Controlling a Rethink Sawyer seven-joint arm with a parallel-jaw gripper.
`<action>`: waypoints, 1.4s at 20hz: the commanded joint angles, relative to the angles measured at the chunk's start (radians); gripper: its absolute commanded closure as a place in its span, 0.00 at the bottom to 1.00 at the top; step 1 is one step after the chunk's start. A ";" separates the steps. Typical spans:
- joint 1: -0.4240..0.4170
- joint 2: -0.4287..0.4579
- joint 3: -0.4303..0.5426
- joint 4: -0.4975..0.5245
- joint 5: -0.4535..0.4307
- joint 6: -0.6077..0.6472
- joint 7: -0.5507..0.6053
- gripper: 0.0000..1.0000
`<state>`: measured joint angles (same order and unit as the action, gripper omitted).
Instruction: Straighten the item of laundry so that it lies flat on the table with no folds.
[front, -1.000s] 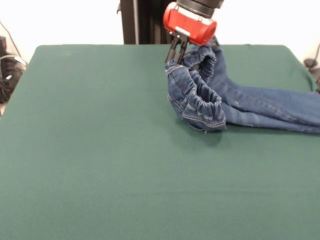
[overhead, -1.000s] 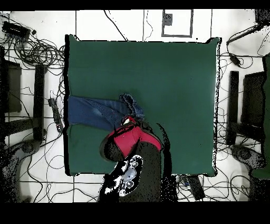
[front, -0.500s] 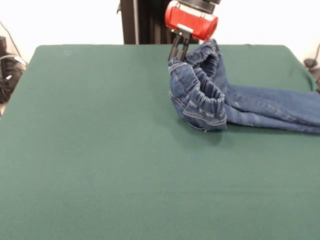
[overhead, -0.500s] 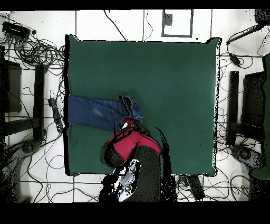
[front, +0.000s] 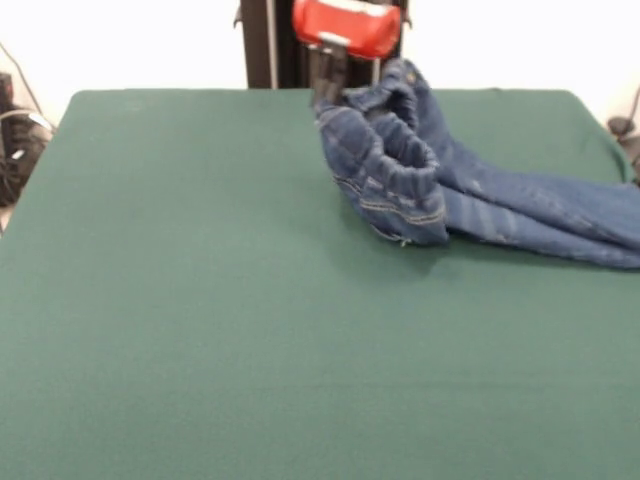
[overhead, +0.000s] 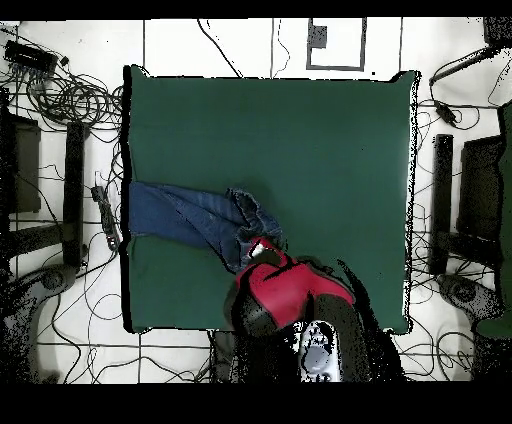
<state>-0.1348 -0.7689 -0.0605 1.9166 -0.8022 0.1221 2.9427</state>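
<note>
I lift the waistband of the jeans (front: 400, 150) with my gripper (front: 330, 85), jaws pinched on the denim, to pull out folds; the legs trail across the table (front: 200, 300) toward its edge.

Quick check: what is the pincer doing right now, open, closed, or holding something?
Pincer: closed on the waistband of the small blue denim jeans, holding that end lifted off the dark green felt table.
</note>
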 joint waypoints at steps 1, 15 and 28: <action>-0.186 -0.040 0.177 0.141 -0.203 -0.051 -0.255 1.00; -0.291 0.002 0.279 0.117 -0.388 -0.035 -0.200 1.00; -0.807 0.258 0.856 0.225 -0.489 0.063 -0.328 1.00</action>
<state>-0.7941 -0.7002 0.4503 2.0390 -1.2166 0.0764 2.9427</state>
